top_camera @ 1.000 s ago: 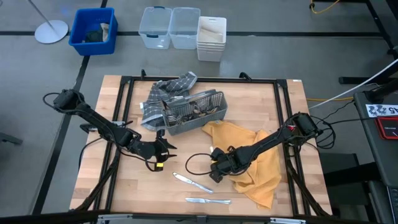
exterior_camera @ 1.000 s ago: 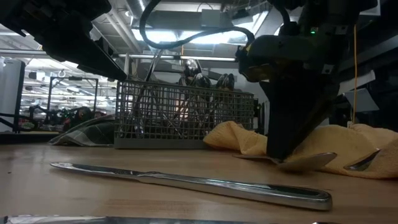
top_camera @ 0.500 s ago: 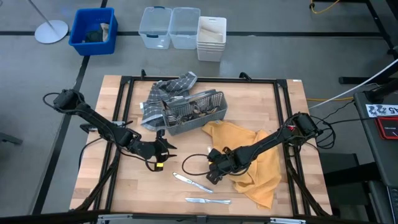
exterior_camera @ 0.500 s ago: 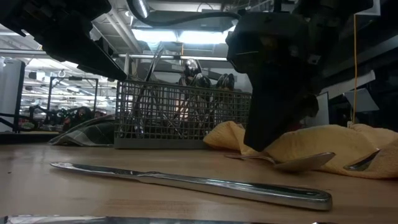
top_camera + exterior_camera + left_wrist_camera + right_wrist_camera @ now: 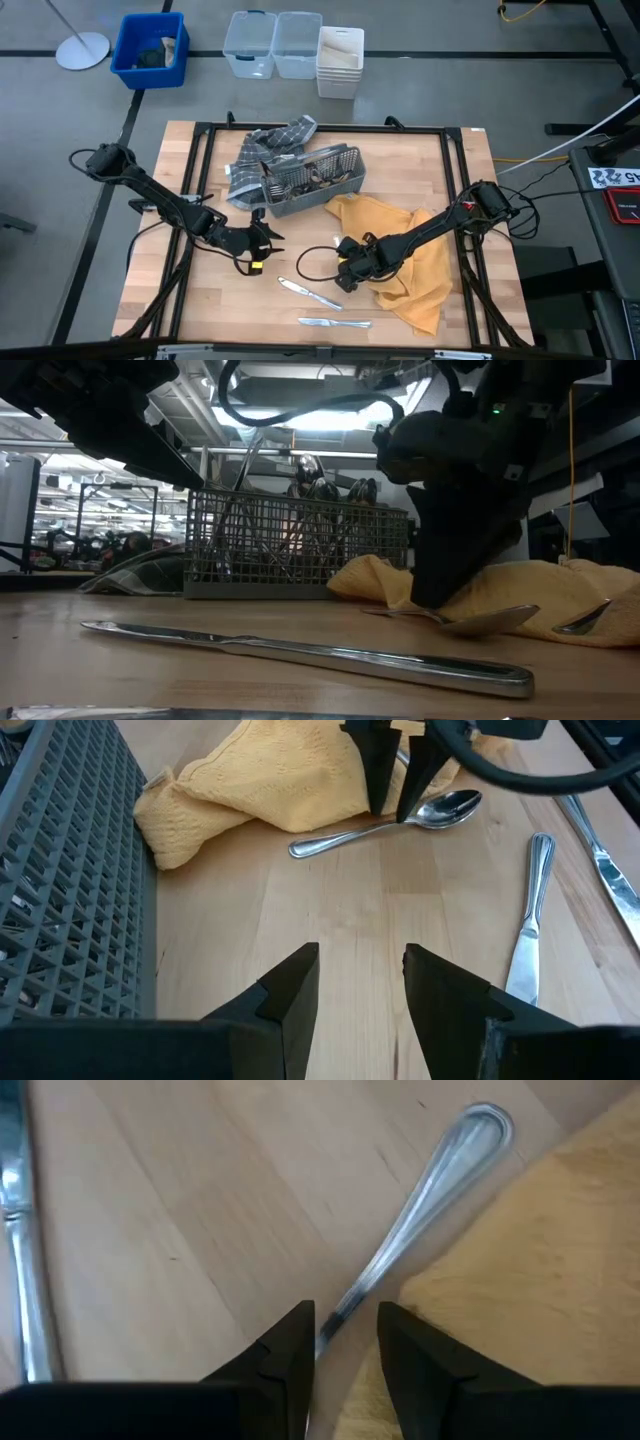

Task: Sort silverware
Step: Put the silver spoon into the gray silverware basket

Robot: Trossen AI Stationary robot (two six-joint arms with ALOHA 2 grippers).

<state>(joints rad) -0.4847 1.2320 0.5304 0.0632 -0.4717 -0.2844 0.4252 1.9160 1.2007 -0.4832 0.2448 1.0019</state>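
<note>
No readable writing or brand shows on the table items; a white label at the far right edge of the high view is too small to read.

From above, the left gripper [image 5: 268,238] hovers over bare wood left of centre, its fingers spread with nothing between them. Behind it, a grey wire-mesh caddy [image 5: 312,184] stands toward the far side of the table [image 5: 190,160], holding silverware, with a grey plaid cloth [image 5: 262,152] partly under it. Two knives lie near the front edge: one knife [image 5: 309,293] runs diagonally, and a second knife [image 5: 334,323] lies almost straight left to right, nearer still.

The right gripper [image 5: 342,276] is down at the left edge of a yellow cloth [image 5: 410,265], right of centre.

The high view hides what lies below it. The left wrist view shows a spoon [image 5: 385,823] on the wood beside the cloth, its handle near the neck under the right gripper's tips. The right wrist view shows the fingers slightly apart, straddling the spoon's handle, which runs lengthwise away from them along the cloth's edge; contact cannot be told.

The low view alone shows a second utensil [image 5: 590,618] resting on the cloth farther right.
</note>
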